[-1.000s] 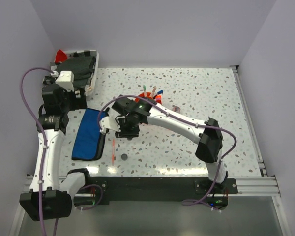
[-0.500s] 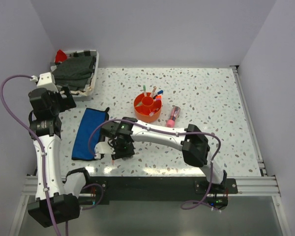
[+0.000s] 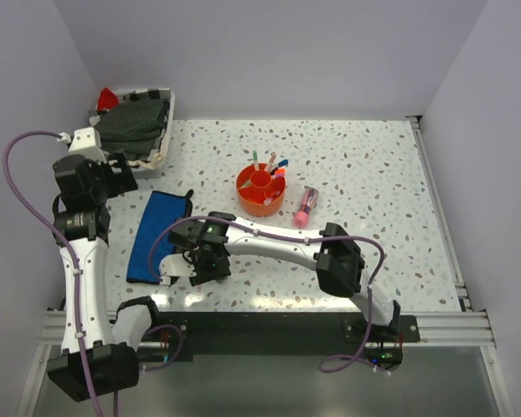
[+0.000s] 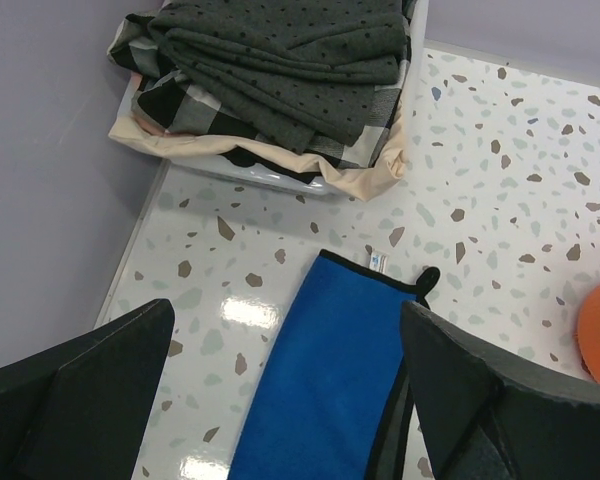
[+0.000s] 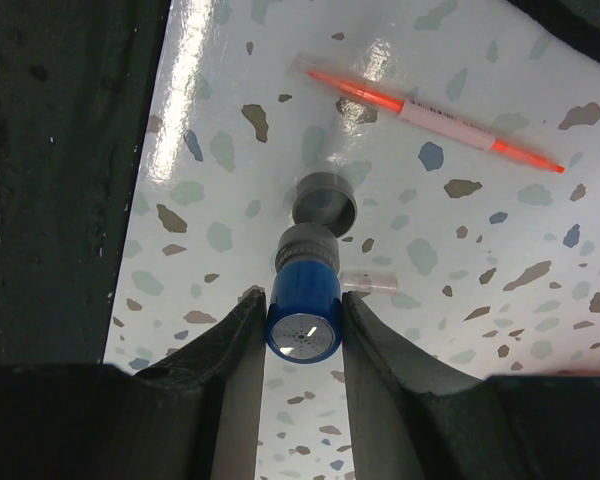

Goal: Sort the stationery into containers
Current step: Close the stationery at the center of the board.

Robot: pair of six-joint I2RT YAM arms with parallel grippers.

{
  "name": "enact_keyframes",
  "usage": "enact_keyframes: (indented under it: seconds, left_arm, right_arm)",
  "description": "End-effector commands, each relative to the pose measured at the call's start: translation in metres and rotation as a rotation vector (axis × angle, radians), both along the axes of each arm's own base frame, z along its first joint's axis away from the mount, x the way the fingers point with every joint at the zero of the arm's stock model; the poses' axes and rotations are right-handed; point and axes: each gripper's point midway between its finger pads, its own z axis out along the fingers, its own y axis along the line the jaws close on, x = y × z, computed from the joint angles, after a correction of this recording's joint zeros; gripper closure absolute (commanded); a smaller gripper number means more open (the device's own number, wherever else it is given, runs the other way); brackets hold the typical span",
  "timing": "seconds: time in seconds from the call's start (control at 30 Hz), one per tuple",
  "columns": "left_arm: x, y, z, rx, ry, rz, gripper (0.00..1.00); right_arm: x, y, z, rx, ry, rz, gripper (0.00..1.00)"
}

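1. Blue plastic in hand: the small blue cylinder [image 5: 303, 312] is clamped between the fingers of the right pincer [image 5: 303, 300], jaws narrow, one finger on each flank. This is at the front-left of the worktop [image 3: 373, 174], just beside the blue pouch [image 3: 159, 234].
2. Its grey ribbed end points toward a dark disc [image 5: 325, 200] lying flat on the speckled surface. I cannot tell whether the two touch. An orange pen [image 5: 430, 110] lies beyond them, apart.
3. Handling, my guess: hard, light, smooth and round, so it could roll or twist out of a loose grip. A bite across the blue barrel looks right. The ribbed neck is narrower and a poorer hold.
4. I cannot tell from the wrist view whether the cylinder is clear of the surface.
5. Left pincer [image 4: 288, 310] hangs wide apart, holding nothing, above the pouch's far end and near the white tray [image 3: 170, 122] of folded cloth.
6. Orange organiser [image 3: 260, 193] stands mid-worktop with pens upright in it. A pink tube [image 3: 305, 207] lies just to its right, not yet sorted.
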Motion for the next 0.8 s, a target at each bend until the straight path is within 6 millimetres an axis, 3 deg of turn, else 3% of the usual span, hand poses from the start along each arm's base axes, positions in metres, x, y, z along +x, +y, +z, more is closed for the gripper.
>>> enact_keyframes:
  seconds: [0.0, 0.77]
  left_arm:
    - [0.003, -0.005, 0.003, -0.013, -0.016, -0.014, 0.0]
    - [0.005, -0.006, -0.003, -0.018, -0.003, -0.025, 0.0]
  right_arm:
    - [0.004, 0.015, 0.006, 0.035, -0.025, -0.014, 1.0]
    - [0.005, 0.029, -0.002, 0.064, 0.002, -0.01, 1.0]
